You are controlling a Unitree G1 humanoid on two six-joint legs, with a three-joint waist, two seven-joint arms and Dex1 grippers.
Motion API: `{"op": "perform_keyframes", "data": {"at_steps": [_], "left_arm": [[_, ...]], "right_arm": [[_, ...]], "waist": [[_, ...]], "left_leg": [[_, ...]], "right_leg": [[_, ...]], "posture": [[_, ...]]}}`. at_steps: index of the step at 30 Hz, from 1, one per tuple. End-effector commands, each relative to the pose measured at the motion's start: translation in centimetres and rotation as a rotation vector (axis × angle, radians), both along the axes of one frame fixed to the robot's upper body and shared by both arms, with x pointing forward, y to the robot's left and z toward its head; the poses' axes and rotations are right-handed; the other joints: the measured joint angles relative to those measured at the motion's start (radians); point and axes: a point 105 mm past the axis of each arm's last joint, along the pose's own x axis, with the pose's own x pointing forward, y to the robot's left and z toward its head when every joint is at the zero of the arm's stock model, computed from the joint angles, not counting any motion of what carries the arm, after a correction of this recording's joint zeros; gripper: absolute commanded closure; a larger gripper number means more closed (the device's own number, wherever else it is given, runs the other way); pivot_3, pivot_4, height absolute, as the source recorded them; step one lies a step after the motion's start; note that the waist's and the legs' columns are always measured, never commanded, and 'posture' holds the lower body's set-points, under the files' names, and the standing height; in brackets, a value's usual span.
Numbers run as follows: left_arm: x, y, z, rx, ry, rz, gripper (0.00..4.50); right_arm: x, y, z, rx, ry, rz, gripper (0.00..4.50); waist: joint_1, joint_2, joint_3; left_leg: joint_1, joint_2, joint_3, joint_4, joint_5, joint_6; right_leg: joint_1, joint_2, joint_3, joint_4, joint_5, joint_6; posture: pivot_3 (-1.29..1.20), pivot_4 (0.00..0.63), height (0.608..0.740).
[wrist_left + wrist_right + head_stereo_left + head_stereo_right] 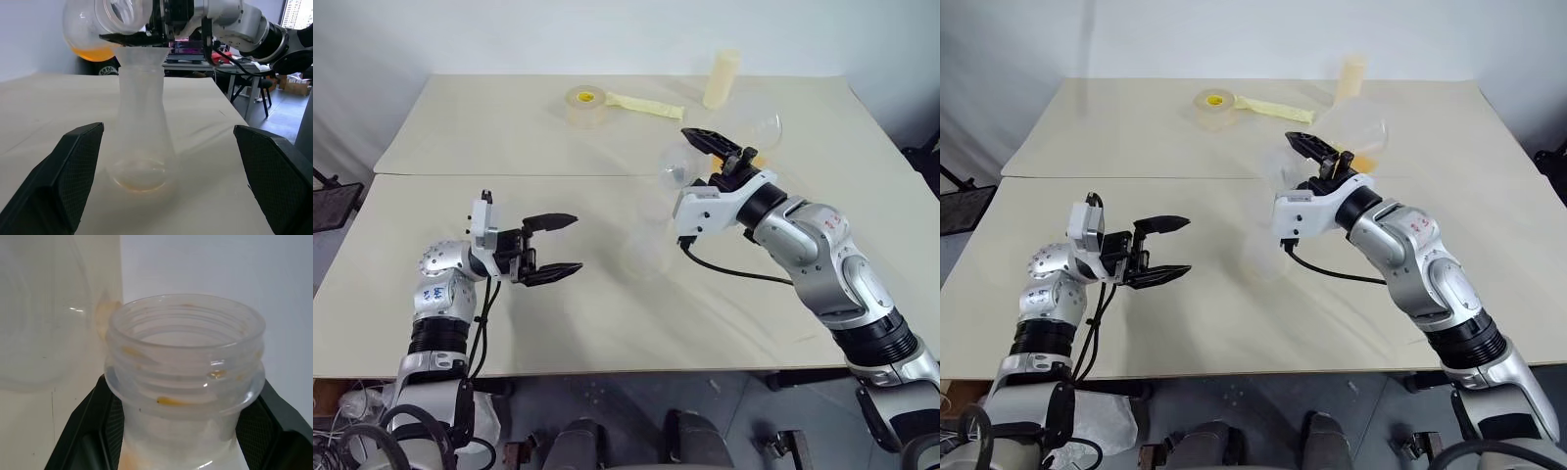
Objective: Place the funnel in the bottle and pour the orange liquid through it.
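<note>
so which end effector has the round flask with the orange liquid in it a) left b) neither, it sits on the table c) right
c: the right end effector is clamped on the threaded neck of the round flask, tipped above the funnel in the bottle, with the orange liquid pooled in its bulb; the left end effector stands open and empty.

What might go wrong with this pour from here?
1. The bottle stands unheld: the left gripper is open and apart from it, so a nudge on the funnel may tip it.
2. The round flask, in the right gripper, has a wide mouth and may spill orange liquid past the funnel.
</note>
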Motion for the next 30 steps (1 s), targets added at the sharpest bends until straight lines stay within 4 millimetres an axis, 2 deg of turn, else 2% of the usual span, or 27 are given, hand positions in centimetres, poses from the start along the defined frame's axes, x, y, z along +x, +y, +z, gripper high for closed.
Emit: {"op": "perform_keyframes", "data": {"at_steps": [1,30], "left_arm": [[-0.02,-0.13,0.76,-0.016,-0.032,-0.015,0.00],[-0.07,-0.17,0.80,-0.020,-0.024,-0.011,0.00]], "right_arm": [[-0.62,0.35,1.69,-0.022,-0.094,0.023,1.93],[-0.02,0.07,2.60,-0.197,-0.257,0.009,1.93]], "waist": [[-0.002,0.000,0.000],[-0.004,0.000,0.000]], "left_leg": [[0.000,0.000,0.000,0.000,0.000,0.000],[0.000,0.000,-0.001,0.000,0.000,0.000]], "right_leg": [[0.000,0.000,0.000,0.000,0.000,0.000],[0.000,0.000,0.000,0.000,0.000,0.000]], "posture": [[0.00,0.150,0.740],[0.00,0.150,0.740]]}}
